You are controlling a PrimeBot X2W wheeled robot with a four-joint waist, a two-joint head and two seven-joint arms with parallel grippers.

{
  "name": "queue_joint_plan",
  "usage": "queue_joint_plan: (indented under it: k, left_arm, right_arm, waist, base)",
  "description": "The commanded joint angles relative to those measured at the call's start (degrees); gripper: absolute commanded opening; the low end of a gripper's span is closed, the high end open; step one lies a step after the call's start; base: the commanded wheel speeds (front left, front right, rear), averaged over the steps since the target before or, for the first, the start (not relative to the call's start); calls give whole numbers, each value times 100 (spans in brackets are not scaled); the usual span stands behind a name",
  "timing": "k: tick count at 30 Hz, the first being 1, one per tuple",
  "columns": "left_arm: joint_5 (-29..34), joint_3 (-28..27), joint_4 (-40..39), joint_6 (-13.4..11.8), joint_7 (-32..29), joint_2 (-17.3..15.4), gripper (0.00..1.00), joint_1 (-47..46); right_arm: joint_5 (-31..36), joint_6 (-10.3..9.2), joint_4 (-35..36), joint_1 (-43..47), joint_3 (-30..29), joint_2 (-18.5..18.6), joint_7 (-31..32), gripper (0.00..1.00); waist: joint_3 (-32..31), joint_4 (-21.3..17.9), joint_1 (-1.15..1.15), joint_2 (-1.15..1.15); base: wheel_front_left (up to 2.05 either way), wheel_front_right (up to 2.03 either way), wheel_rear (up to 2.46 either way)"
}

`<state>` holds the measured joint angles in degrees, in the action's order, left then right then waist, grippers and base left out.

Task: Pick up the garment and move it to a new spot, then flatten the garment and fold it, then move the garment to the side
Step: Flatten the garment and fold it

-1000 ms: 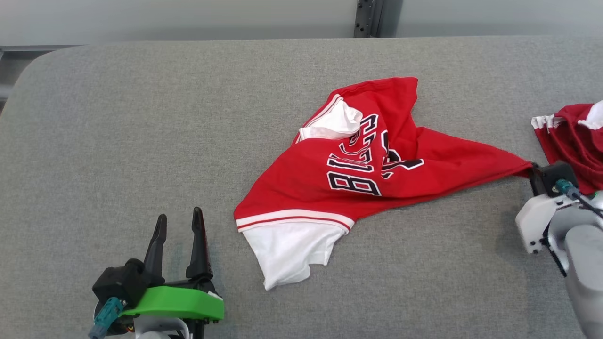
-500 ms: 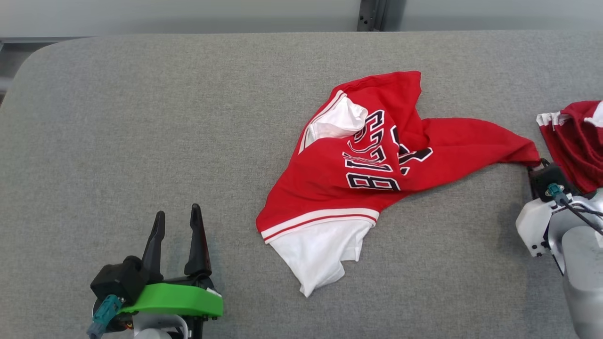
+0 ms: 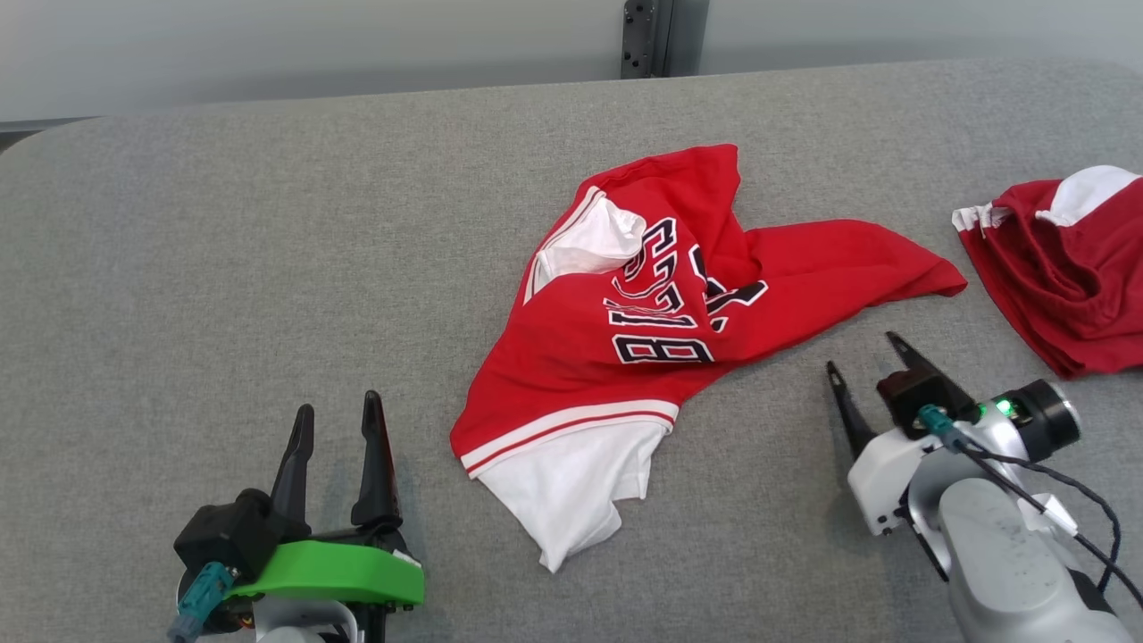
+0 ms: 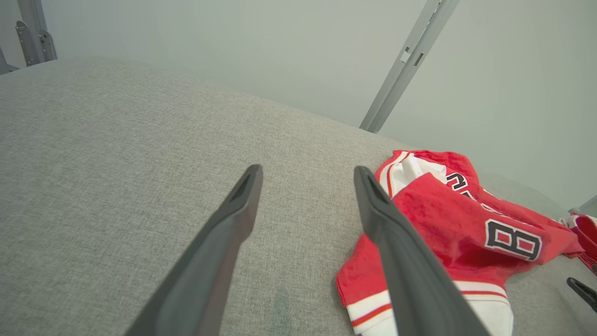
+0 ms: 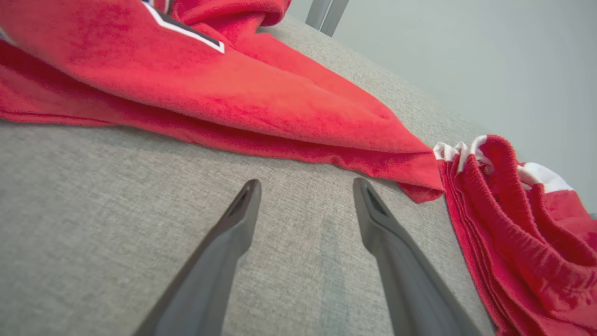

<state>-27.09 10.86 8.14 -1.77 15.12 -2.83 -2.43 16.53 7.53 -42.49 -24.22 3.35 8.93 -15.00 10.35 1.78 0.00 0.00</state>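
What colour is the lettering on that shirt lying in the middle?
The lettering is black and white on the red garment; clearest in the head view.

The left gripper (image 3: 337,409) sits at the lower left of the head view on a green wrist housing (image 3: 330,572). Its two long dark fingers (image 3: 373,464) point up the frame, spread apart with nothing between them. The right gripper (image 3: 863,354) is at the lower right, on a pale grey forearm (image 3: 1000,572) that comes in from the bottom right corner; its jaws lean toward the upper left, spread wide and empty, and a small green light (image 3: 1002,407) glows on the wrist.
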Motion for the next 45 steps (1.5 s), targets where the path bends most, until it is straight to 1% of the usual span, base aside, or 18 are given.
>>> queue_joint_plan:
  k: [1, 4, 6, 10, 16, 17, 18, 19, 20, 22, 24, 28, 37, 41, 45]
  left_arm:
    - [78, 7, 17, 4, 1, -13, 100, 9]
    - [85, 29, 22, 15, 2, -13, 100, -28]
    - [77, 28, 17, 7, 1, -13, 100, -32]
    - [59, 47, 12, 20, 1, -13, 100, -36]
    - [30, 64, -7, 10, 1, -13, 100, -47]
    - [28, 65, -11, 5, 1, -13, 100, -43]
    - [26, 66, -14, 3, 1, -13, 100, -39]
    - [23, 66, -15, 0, 1, -13, 100, -33]
    - [21, 67, -17, -3, 1, -13, 100, -24]
    - [14, 63, -18, -14, 1, -13, 100, 0]
    - [10, 60, -24, -27, 1, -13, 100, 22]
    - [-1, 56, -35, -35, 1, -13, 100, 74]
    - [20, 11, -63, -46, 1, -13, 100, 145]
    - [38, -1, -57, -42, 1, -13, 100, 136]
    - [47, -9, -34, -34, 1, -13, 100, 121]
  right_arm:
    - [-124, -8, -10, 56, 191, 5, -22, 100]
    - [-282, -8, -133, -59, 611, 104, -23, 100]
    - [-251, -8, -246, -182, 764, 193, -23, 100]
    - [-39, -8, -536, -405, 924, 343, -20, 100]
    - [137, -6, -1017, -746, 957, 379, -17, 100]
    - [152, -5, -1084, -791, 959, 381, -12, 78]
    - [156, -5, -1134, -831, 959, 381, -11, 38]
    - [175, -5, -1199, -866, 960, 387, -11, 26]
    - [181, -5, -1260, -901, 959, 396, -10, 0]
    - [180, -5, -1308, -967, 951, 410, -7, 0]
    - [170, -5, -1211, -971, 971, 383, -12, 0]
    - [27, -5, -869, -685, 1114, 340, -14, 0]
    - [-420, -5, 106, 167, 1771, 220, -15, 0]
    - [-576, -5, 334, 334, 1906, 122, -15, 0]
    - [-709, -5, 463, 384, 1899, 14, -15, 0]
  waist:
    - [-13, 13, 0, 0]
    - [-4, 120, 0, 0]
    - [16, 201, 0, 0]
    - [66, 373, 0, 0]
    - [123, 565, 0, 0]
    - [126, 581, 0, 0]
    - [126, 592, 0, 0]
    - [124, 602, 0, 0]
    - [119, 607, 0, 0]
    - [104, 604, 0, 0]
    - [81, 586, 0, 0]
    - [28, 515, 0, 0]
    - [-72, 224, 0, 0]
    - [-94, 140, 0, 0]
    - [-123, 83, 0, 0]
  base:
    - [0, 0, 0]
    - [0, 0, 0]
    - [0, 0, 0]
    - [0, 0, 0]
    - [0, 0, 0]
    - [0, 0, 0]
    - [0, 0, 0]
    - [0, 0, 0]
    - [0, 0, 0]
    - [0, 0, 0]
    - [0, 0, 0]
    - [0, 0, 0]
    - [0, 0, 0]
    - [0, 0, 0]
    - [0, 0, 0]
